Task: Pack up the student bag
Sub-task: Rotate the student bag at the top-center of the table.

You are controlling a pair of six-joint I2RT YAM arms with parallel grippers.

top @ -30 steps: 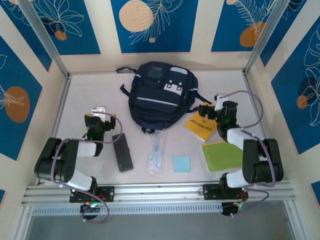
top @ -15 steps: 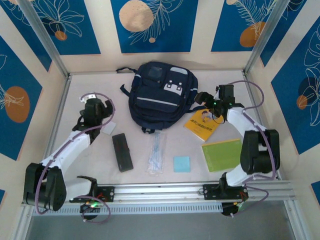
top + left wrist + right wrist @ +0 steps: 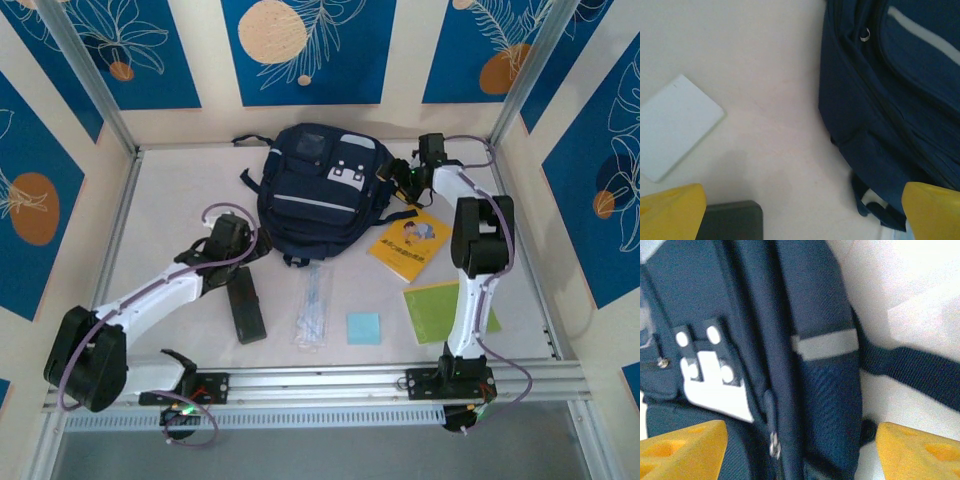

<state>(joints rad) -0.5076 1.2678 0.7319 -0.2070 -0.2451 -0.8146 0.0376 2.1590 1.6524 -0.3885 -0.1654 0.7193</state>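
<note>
My right gripper [image 3: 800, 452] straddles the bag [image 3: 315, 190] along its side, jaws wide, I guess to get it open. The left gripper [image 3: 802, 215] hovers wide open near its bottom corner, ready to steady it.

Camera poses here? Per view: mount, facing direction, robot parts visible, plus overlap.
Top external: fixed above and behind the bases, looking down at the table; left arm and right arm flank the student bag.
Left wrist: on the left arm, looking down at the bag's near-left corner; left gripper, fingertips at the bottom corners.
Right wrist: on the right arm, close on the bag's side by the white patches; right gripper, fingertips likewise.
All share the bag.
</note>
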